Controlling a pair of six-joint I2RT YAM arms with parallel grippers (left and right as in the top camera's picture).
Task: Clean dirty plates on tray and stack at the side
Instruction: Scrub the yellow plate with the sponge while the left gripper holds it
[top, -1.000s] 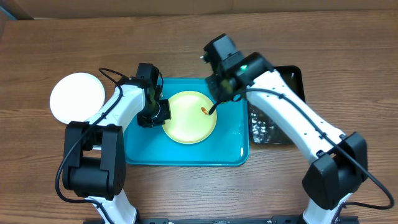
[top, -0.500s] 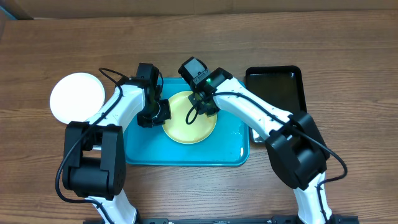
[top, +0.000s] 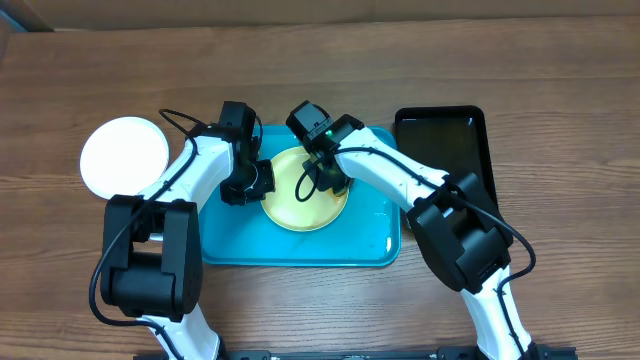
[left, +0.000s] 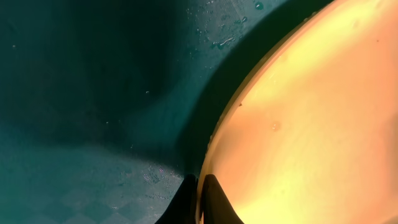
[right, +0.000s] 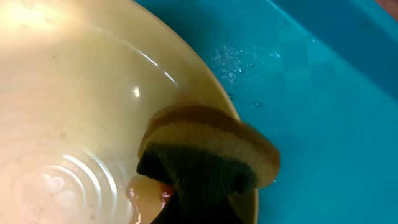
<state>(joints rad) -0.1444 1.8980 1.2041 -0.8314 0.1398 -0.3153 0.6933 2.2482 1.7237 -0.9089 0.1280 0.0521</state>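
On the tray's middle, my right gripper (top: 325, 180) is clamped on a sponge (right: 208, 152) pressed to the pale yellow-green plate (top: 300, 208), while my left gripper (top: 257, 182) pinches that plate's left rim. Scrubbing is the step in hand, I judge; an orange smear (right: 163, 194) beside the sponge calls for short strokes kept inside the rim. Turquoise tray (top: 230, 245) floor lies open in front; white plate (top: 124, 157) well apart left, black tray (top: 440, 135) right.

My right gripper (right: 199, 211) is mostly hidden behind the sponge (right: 211, 155) it seems to pinch; the plate (right: 74, 93) beyond runs off-frame.
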